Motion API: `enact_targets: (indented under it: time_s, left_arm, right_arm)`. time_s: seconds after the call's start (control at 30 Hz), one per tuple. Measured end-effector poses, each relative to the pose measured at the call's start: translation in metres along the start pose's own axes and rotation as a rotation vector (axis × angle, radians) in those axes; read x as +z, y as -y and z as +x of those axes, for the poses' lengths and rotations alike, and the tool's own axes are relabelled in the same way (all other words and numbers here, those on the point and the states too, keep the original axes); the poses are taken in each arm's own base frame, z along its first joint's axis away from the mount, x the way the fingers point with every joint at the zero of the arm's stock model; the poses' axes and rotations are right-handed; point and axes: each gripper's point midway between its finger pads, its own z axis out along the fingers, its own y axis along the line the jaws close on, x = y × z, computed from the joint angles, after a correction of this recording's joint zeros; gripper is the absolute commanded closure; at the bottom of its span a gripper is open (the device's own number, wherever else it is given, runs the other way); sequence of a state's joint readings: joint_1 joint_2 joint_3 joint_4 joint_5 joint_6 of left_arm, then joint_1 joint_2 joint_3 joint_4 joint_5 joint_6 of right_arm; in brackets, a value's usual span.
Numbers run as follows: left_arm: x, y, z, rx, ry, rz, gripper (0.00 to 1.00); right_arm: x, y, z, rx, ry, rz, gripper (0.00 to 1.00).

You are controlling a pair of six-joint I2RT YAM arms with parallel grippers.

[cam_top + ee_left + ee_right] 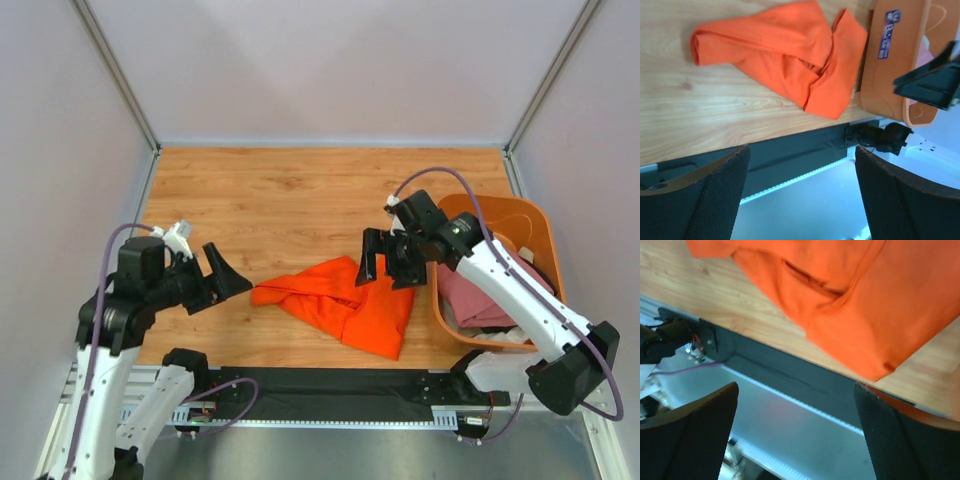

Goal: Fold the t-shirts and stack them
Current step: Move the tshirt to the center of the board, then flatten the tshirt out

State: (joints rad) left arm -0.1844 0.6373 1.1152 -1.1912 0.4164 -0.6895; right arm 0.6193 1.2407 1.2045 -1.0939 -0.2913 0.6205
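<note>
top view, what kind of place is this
Probably a robot lab cell for laundry folding: wood-top table walled by grey panels, left arm and right arm bolted at its near edge, orange t-shirt beside an orange tub.

A light wooden table (300, 195); a rigid orange plastic tub (508, 210) sits at its right edge, a blue label (888, 27) on its side; a black strip (330, 388) runs along the near edge.

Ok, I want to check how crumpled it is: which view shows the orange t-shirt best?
Left wrist: the orange t-shirt appears large and nearly entire, folds clear. The top view also shows most of it, only smaller; the right wrist view cuts it off at the frame's edges.
</note>
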Motion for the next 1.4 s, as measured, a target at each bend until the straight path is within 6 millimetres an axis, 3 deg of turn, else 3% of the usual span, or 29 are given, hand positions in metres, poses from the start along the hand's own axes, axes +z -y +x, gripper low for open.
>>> enact_targets:
  time_s: [0.1,0.2,0.3,0.37,0.4,0.5,0.63,0.7,0.8,0.93,1.07,1.17,1.2,1.27,1.3,1.37,1.4]
  left_arm:
    - [0.035,-0.011,0.006,-0.062,-0.127,-0.04,0.11]
    - [0.073,-0.02,0.008,-0.037,-0.24,-0.119,0.11]
    - [0.114,-0.039,0.006,-0.009,-0.32,-0.233,0.11]
    - [0.138,-0.058,0.002,0.006,-0.346,-0.318,0.16]
    - [0.15,-0.07,0.001,0.019,-0.362,-0.362,0.22]
    - [0.172,-0.098,0.001,0.064,-0.404,-0.462,0.25]
    - [0.189,-0.113,0.0,0.097,-0.421,-0.497,0.23]
    - [0.198,-0.115,0.0,0.1,-0.423,-0.488,0.23]
    - [0.21,-0.118,0.004,0.089,-0.444,-0.474,0.24]
    - [0.221,-0.128,0.018,0.069,-0.488,-0.476,0.36]
    - [0.229,-0.134,0.025,0.057,-0.52,-0.476,0.4]
    - [0.231,-0.134,0.028,0.054,-0.519,-0.46,0.47]
    - [0.231,-0.135,0.029,0.053,-0.52,-0.457,0.56]
    - [0.231,-0.136,0.033,0.047,-0.522,-0.451,0.66]
    - [0.23,-0.137,0.035,0.046,-0.525,-0.449,0.77]
    - [0.227,-0.136,0.038,0.045,-0.527,-0.439,0.85]
    - [0.226,-0.135,0.038,0.047,-0.525,-0.435,0.92]
  right_arm:
    - [-0.008,-0.004,-0.03,-0.1,0.052,0.06,0.03]
    - [0.007,0.0,-0.052,-0.172,0.052,0.114,0.1]
    - [0.039,0.017,-0.052,-0.197,-0.035,0.172,0.18]
    - [0.058,0.028,-0.048,-0.207,-0.085,0.196,0.32]
    - [0.067,0.033,-0.045,-0.209,-0.117,0.205,0.44]
    - [0.085,0.04,-0.042,-0.234,-0.173,0.226,0.44]
    - [0.107,0.037,-0.042,-0.301,-0.219,0.26,0.26]
    - [0.117,0.038,-0.041,-0.328,-0.24,0.277,0.24]
    - [0.131,0.044,-0.035,-0.356,-0.278,0.309,0.24]
    - [0.145,0.05,-0.033,-0.366,-0.304,0.332,0.28]
    - [0.154,0.05,-0.035,-0.375,-0.308,0.344,0.32]
    - [0.159,0.046,-0.036,-0.379,-0.306,0.339,0.37]
    - [0.16,0.045,-0.036,-0.378,-0.305,0.337,0.39]
    - [0.164,0.045,-0.035,-0.372,-0.308,0.334,0.52]
    - [0.166,0.045,-0.034,-0.367,-0.311,0.336,0.6]
    - [0.17,0.047,-0.033,-0.353,-0.316,0.344,0.68]
    - [0.17,0.047,-0.033,-0.348,-0.316,0.348,0.84]
